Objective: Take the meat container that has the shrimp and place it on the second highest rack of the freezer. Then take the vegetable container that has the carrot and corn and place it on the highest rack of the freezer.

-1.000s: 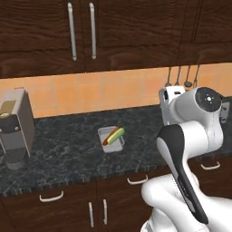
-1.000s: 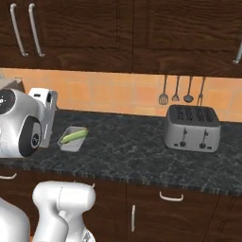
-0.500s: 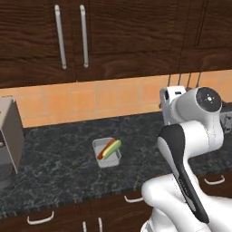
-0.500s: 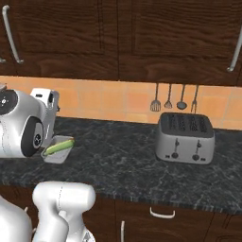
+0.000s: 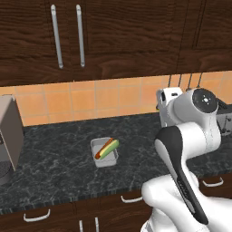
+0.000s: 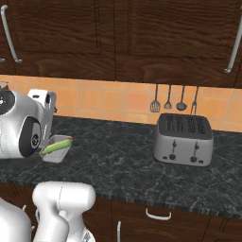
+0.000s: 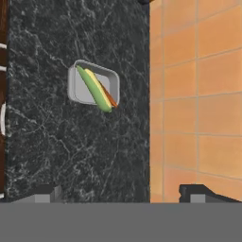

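The vegetable container [image 5: 104, 152] is a small grey tray on the dark stone counter [image 5: 54, 167], with a green-yellow corn cob [image 5: 110, 147] and a thin orange carrot [image 5: 102, 149] lying in it. From the right base view the tray [image 6: 57, 147] sits just beyond my white forearm, which covers its left end. My hand is held high above the counter, to the right of the tray. In the hand view my gripper [image 7: 120, 193] is open with nothing between its tips, and the tray [image 7: 80, 85] lies some way ahead on the counter.
A silver toaster [image 6: 183, 140] stands on the counter to the right, under several hanging utensils [image 6: 173, 100]. A grey coffee machine [image 5: 6, 136] sits at the far left. Orange tiles [image 5: 108, 97] back the counter, dark cabinets hang above, and drawers run below.
The whole picture has slid left and slightly down, so the base has driven rightward along the counter. The tray keeps its place on the counter and the gripper stays open.
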